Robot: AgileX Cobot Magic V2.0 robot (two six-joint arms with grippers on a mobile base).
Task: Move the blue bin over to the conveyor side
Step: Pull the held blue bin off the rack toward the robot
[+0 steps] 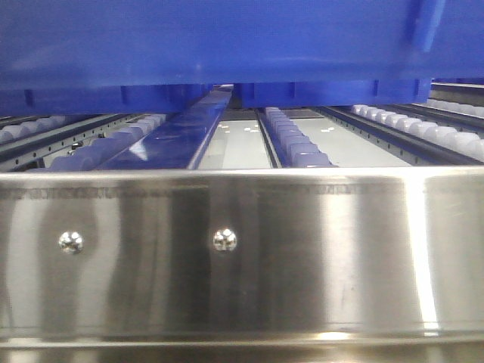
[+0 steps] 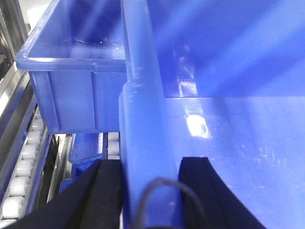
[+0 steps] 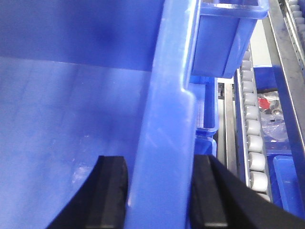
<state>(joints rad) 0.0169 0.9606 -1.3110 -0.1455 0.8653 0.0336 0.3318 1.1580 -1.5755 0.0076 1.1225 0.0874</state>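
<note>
Surface: roller tracks (image 1: pixel 291 140) behind steel rail (image 1: pixel 242 249).
Blue bin (image 1: pixel 227 38): over rollers.
Left gripper (image 2: pixel 151 164): clamps bin wall.
Right gripper (image 3: pixel 157 162): likewise.

A brushed steel panel (image 1: pixel 242 257) set with screws (image 1: pixel 224 240) spans the foreground, and rows of pale rollers (image 1: pixel 446 134) run back behind it. A second blue tote (image 2: pixel 71 93) rests farther along the roller track. A red object (image 3: pixel 266 101) lies on a lower level beside the rollers.

open gap under blue bin (image 1: pixel 227 38) above rollers (image 1: pixel 291 136); steel rail (image 1: pixel 242 249) across front; second bin (image 2: pixel 66 90) beside rim
</note>
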